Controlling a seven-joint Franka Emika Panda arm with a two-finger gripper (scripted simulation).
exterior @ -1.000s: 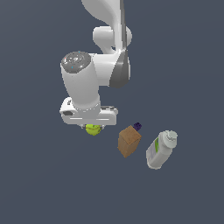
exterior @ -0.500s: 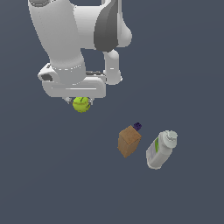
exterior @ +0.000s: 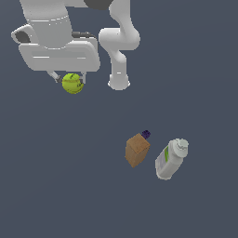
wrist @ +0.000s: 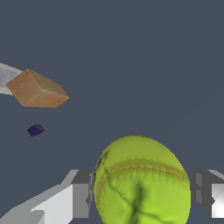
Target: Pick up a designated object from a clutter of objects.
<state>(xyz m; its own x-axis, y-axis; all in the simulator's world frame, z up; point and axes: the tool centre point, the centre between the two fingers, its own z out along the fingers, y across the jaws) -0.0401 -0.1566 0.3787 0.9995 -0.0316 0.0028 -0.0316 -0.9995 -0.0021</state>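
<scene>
Holding the ball (exterior: 72,83) clamped betw. gripper (exterior: 70,82) fingers (wrist: 81,192), well apart from box (exterior: 137,149) & bottle (exterior: 170,159) below. Grip looks centred; best to hold the squeeze steady, no jerks, so it won't slip.

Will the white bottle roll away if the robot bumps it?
Probably not. The white bottle stands upright and looks rounded, but a sideways nudge may slide it or tip it over. The brown box sits close beside it and might stop it that way.
</scene>
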